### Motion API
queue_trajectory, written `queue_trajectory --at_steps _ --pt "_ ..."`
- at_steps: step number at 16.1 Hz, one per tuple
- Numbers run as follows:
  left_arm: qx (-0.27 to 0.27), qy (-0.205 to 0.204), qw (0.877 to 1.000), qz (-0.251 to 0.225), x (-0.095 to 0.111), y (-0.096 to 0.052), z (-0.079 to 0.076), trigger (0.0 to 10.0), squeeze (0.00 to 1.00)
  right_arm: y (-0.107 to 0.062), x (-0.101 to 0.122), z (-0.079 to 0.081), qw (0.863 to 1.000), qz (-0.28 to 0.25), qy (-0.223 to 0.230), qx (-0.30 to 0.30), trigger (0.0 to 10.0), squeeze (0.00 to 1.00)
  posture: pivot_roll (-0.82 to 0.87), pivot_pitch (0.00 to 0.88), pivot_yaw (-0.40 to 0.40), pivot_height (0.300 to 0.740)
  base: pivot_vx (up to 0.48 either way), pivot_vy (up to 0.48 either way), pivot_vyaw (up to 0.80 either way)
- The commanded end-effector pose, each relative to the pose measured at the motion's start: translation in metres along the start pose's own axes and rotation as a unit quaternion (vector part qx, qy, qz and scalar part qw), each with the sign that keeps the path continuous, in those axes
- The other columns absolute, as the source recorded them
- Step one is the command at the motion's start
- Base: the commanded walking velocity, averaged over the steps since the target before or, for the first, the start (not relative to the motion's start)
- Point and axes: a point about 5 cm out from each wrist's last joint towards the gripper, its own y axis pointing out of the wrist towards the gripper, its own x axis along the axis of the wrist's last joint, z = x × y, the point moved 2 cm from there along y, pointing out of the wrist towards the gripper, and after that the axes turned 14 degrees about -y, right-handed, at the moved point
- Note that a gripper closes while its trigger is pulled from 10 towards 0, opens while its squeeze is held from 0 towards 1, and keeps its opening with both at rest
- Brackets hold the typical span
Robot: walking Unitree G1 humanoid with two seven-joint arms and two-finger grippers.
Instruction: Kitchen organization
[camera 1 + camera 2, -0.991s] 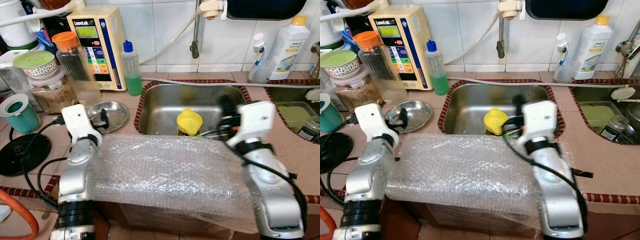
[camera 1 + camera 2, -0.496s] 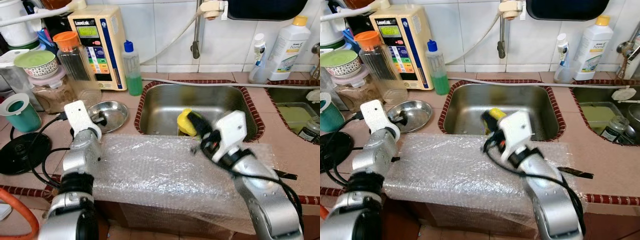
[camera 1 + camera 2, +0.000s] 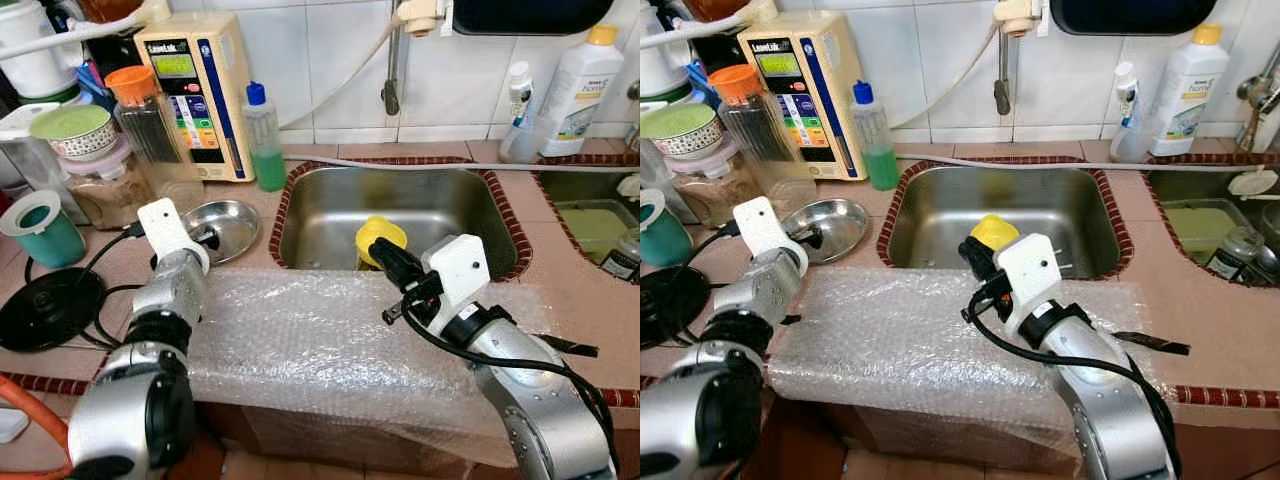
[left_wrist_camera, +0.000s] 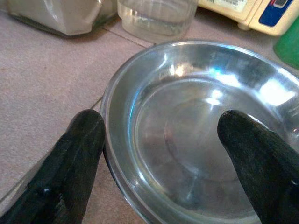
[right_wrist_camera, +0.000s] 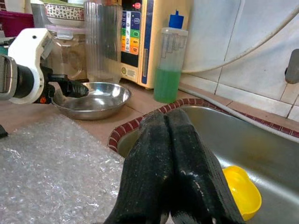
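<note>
A shallow steel bowl sits on the counter left of the sink. My left gripper is open across its near rim, with one finger outside the rim and the other over the inside. A yellow cup stands in the sink by the front wall. My right gripper is shut with nothing in it. It hovers over the sink's front edge next to the yellow cup, pointing forward and left toward the soap bottle. A sheet of bubble wrap covers the counter's front under both arms.
Behind the bowl stand a cream water machine, a green soap bottle, an orange-lidded jar and food containers. A teal cup and a black disc lie far left. A white bottle and a second basin are right.
My right arm swung left and turned, bringing its shut fingers from the sink's right side to beside the yellow cup. The left arm rotated a little at the bowl.
</note>
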Motion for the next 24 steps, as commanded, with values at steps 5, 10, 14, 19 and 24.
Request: queue_trajectory --at_steps 5,10,14,19,24 --pt "0.020 -0.007 1.000 0.014 0.007 0.004 0.006 10.0 0.00 -0.003 0.005 0.002 1.000 -0.008 0.003 0.006 10.0 0.00 -0.12 0.000 0.157 0.740 0.000 0.000 0.00" --pt "0.013 0.030 0.999 -0.010 0.018 0.004 0.002 10.0 0.00 -0.003 0.005 0.000 1.000 -0.006 -0.003 -0.001 10.0 0.00 -0.12 0.000 0.162 0.740 0.000 0.000 0.00" --pt "0.032 0.013 0.999 -0.006 0.018 0.005 0.013 10.0 0.00 -0.002 0.005 0.000 1.000 -0.008 -0.005 -0.001 10.0 0.00 -0.11 0.000 0.157 0.740 0.000 0.000 0.00" --pt "0.020 -0.019 0.999 0.027 0.009 0.004 0.005 10.0 0.00 -0.006 0.009 0.011 0.999 -0.018 0.020 0.044 10.0 0.00 -0.11 0.000 0.157 0.740 0.000 0.000 0.00" --pt "-0.012 -0.033 0.998 0.059 0.002 0.003 -0.010 10.0 0.00 -0.007 0.007 0.014 0.999 -0.013 0.014 0.047 10.0 0.00 -0.13 0.000 0.176 0.740 0.000 0.000 0.00"
